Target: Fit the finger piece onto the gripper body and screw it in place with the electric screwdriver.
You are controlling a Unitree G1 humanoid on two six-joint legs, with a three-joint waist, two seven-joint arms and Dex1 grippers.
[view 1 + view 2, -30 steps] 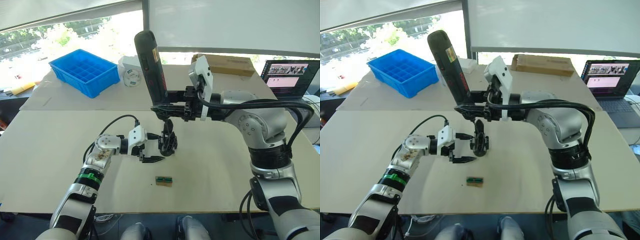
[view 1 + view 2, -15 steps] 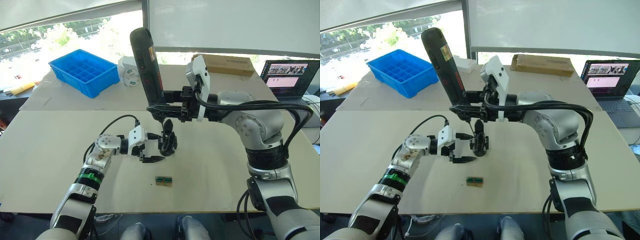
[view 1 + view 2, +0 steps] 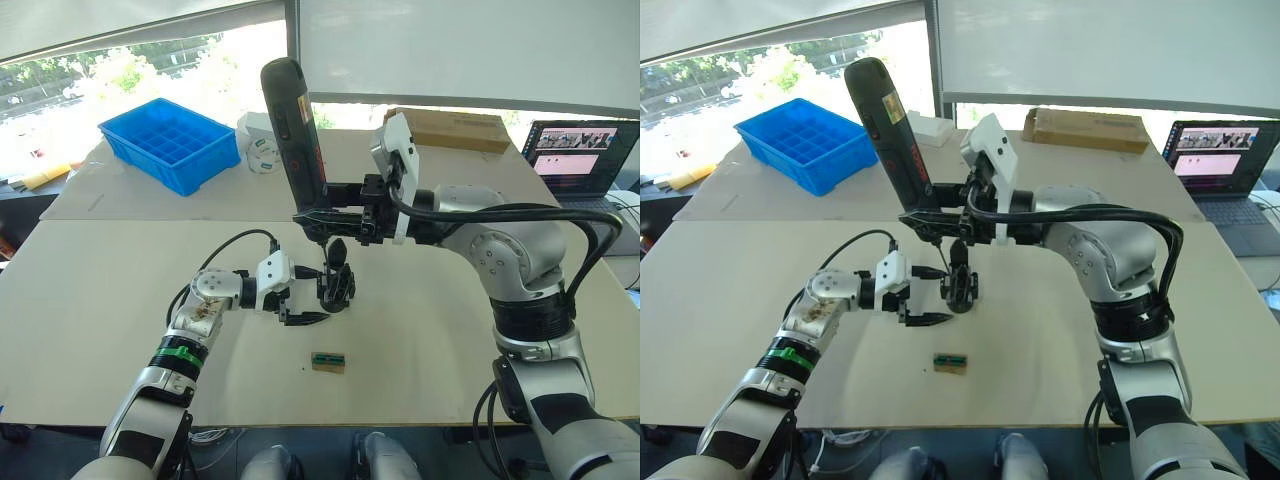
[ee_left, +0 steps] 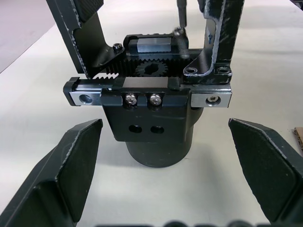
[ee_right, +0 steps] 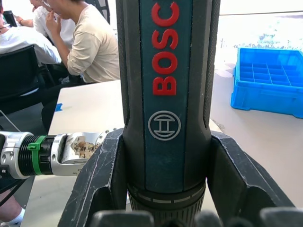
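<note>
**Screwdriver bit at the top of the gripper body**

Your right gripper [image 3: 330, 200] is clamped on the electric screwdriver [image 3: 294, 130], its two black fingers pressed against either side of the barrel near the lower end. The tool stands almost upright, leaning a little toward your left at the top, with the red-and-white label facing your right gripper. Its thin metal bit [image 4: 180, 16] points down and meets the top of the gripper body [image 4: 151, 101], just beside the small toothed wheel and the rack there.

The gripper body [image 3: 335, 285] stands upright on its squat round base on the pale table [image 3: 100, 300], near the middle, directly below the screwdriver. Two black uprights rise from its blocky top; from these views you cannot tell which of them is the finger piece.

Your left gripper [image 3: 308, 305] lies low over the table, just beside the gripper body on your left. Its fingers [image 4: 71, 170] are spread wide, one to each side of the round base and clear of it.

A small brown-and-green block [image 3: 327, 362] lies on the table nearer you. A blue tray [image 3: 165, 145] sits far off to your left, a cardboard box [image 3: 455, 128] at the far edge and a laptop [image 3: 580, 155] to your right.
</note>
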